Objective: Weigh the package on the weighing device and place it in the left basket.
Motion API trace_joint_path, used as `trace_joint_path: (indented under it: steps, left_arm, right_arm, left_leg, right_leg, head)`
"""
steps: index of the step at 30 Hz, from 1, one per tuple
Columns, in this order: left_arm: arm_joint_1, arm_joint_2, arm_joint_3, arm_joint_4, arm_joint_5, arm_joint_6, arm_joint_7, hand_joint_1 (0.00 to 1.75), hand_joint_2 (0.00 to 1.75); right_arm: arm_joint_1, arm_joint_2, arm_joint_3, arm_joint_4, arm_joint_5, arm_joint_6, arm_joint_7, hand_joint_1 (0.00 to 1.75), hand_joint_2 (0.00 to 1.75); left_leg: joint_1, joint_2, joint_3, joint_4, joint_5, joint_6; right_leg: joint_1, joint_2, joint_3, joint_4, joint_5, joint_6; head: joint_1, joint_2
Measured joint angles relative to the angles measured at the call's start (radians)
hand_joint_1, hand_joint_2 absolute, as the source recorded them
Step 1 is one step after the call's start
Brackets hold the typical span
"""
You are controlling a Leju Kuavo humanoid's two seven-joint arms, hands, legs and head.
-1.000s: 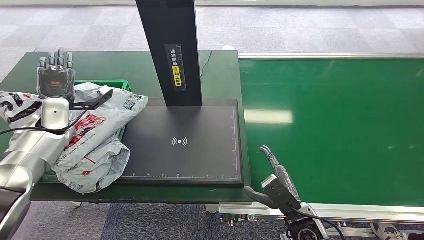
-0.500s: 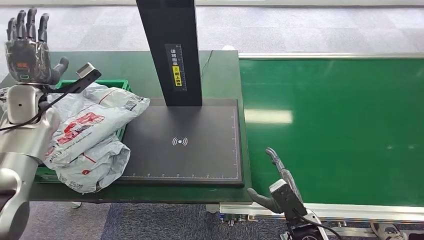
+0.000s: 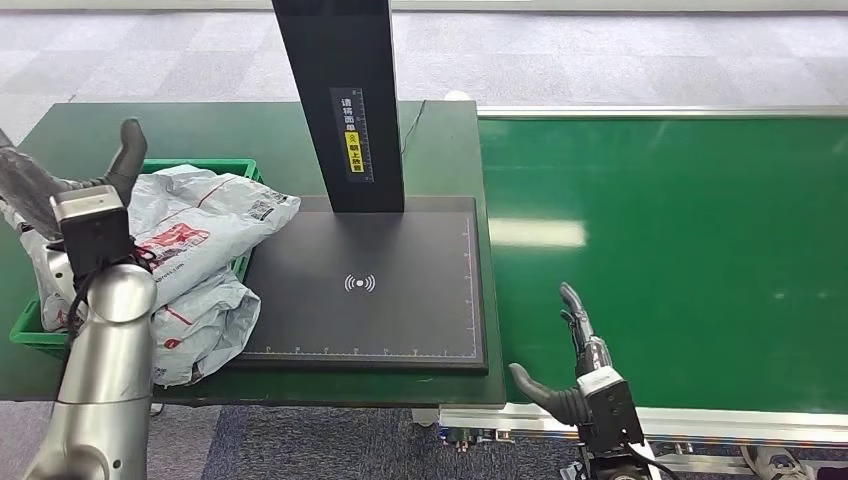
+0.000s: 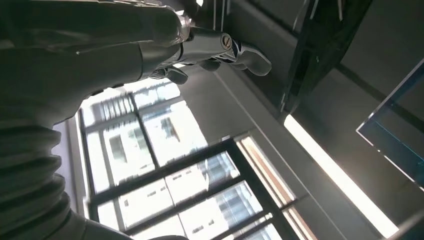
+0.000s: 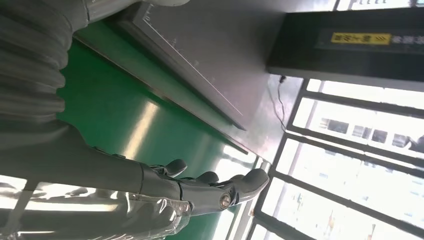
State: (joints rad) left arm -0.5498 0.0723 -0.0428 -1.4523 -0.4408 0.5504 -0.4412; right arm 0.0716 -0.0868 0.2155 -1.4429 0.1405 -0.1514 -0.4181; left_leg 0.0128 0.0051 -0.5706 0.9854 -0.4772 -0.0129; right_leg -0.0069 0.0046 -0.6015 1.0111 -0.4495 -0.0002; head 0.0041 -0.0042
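The head view is evenly and brightly lit from overhead, sharp across the frame, with a pale rectangular glare patch on the conveyor belt near the centre and soft, short shadows under the packages at the left. Both wrist views are strongly backlit: windows blow out to white in the lower half of the left wrist view (and at the right of the right wrist view), leaving the near arm covers dark, blurred and out of focus.
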Motion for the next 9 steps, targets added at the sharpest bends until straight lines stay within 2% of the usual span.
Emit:
trace_joint_path:
  steps: [4,7,9]
  left_arm:
    - [0.104,-0.01,-0.129,-0.106,0.182,-0.16,0.016,0.0,1.75]
    - [0.17,-0.015,-0.196,-0.142,0.278,-0.291,0.021,0.0,1.75]
    - [0.2,-0.018,-0.225,-0.152,0.302,-0.339,0.025,0.0,1.75]
  right_arm:
    - [0.006,0.001,-0.013,-0.027,-0.058,0.03,-0.009,0.0,1.75]
    - [0.008,-0.003,-0.014,-0.037,-0.08,0.069,-0.01,0.0,1.75]
    - [0.008,-0.004,-0.014,-0.042,-0.085,0.082,-0.009,0.0,1.75]
  left_leg:
    - [0.0,0.0,0.0,0.0,0.0,0.0]
    - [0.0,0.0,0.0,0.0,0.0,0.0]
    - [0.0,0.0,0.0,0.0,0.0,0.0]
  right_leg:
    - [0.0,0.0,0.0,0.0,0.0,0.0]
    - [0.0,0.0,0.0,0.0,0.0,0.0]
    - [0.0,0.0,0.0,0.0,0.0,0.0]
  head:
    - [0.0,0.0]
    - [0.0,0.0]
    - [0.0,0.0]
